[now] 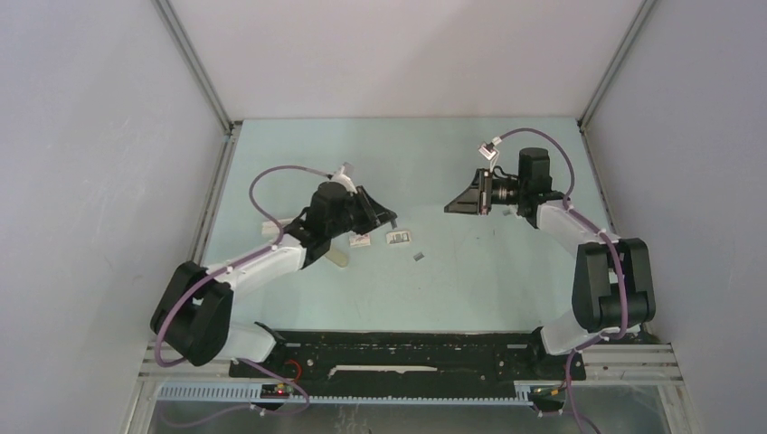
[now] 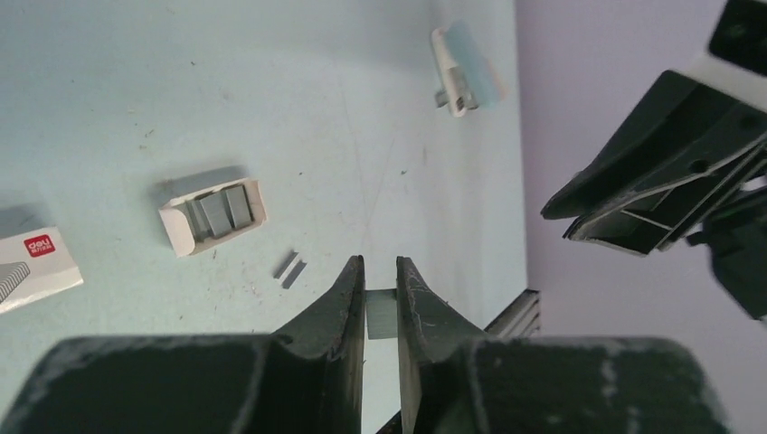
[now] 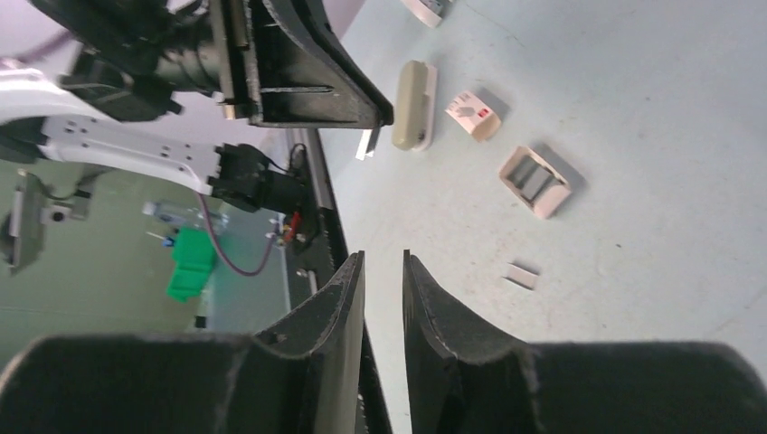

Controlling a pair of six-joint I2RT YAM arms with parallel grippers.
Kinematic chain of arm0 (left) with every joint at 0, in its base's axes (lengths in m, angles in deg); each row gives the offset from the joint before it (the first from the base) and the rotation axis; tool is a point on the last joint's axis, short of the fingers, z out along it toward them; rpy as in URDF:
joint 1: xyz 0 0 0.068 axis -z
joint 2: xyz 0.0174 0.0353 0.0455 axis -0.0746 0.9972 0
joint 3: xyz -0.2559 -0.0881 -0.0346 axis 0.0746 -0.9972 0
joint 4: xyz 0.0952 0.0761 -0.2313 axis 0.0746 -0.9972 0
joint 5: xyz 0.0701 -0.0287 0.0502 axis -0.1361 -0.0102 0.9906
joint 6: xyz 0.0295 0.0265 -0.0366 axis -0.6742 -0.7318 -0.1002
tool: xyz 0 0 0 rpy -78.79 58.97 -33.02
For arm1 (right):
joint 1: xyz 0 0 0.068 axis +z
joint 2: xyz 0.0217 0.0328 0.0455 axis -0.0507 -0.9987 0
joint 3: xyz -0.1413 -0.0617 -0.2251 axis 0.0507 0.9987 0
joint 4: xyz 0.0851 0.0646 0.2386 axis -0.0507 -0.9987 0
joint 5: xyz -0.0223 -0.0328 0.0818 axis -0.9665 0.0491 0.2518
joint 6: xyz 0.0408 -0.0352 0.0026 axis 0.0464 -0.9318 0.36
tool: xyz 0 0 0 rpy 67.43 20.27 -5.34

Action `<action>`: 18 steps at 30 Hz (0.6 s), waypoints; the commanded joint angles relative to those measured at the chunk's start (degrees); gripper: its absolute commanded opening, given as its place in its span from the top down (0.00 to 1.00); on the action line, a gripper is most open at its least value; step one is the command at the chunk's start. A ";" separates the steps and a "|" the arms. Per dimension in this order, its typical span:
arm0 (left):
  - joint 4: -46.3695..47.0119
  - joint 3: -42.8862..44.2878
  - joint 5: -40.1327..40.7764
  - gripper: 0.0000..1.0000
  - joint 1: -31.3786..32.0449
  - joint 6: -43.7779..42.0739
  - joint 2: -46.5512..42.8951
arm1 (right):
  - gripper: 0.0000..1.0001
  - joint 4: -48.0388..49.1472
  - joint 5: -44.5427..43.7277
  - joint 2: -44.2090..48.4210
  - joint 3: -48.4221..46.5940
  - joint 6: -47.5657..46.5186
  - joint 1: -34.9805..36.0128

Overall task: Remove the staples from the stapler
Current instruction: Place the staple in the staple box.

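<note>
My left gripper (image 2: pixel 380 262) is shut on a short grey strip of staples (image 2: pixel 382 312), held above the table near its middle (image 1: pixel 391 217). From the right wrist view the same strip (image 3: pixel 366 143) hangs below the left fingertips. The beige stapler (image 3: pixel 414 117) lies on the table under the left arm (image 1: pixel 339 258). A loose strip of staples (image 2: pixel 289 268) lies on the table (image 1: pixel 419 257). My right gripper (image 3: pixel 382 256) hovers open and holds nothing, facing the left one (image 1: pixel 449 208).
An open white box (image 2: pixel 214 215) holding grey staple blocks and a closed printed box (image 2: pixel 32 262) lie next to the loose strip. A small white and pale-blue object (image 2: pixel 461 68) sits near the right wall. Another white item (image 1: pixel 271 226) lies by the left arm.
</note>
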 commanded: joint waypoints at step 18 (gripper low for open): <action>-35.68 26.06 26.76 0.81 10.85 -10.15 18.16 | 0.70 -14.85 -2.86 0.60 -2.99 -17.93 -3.92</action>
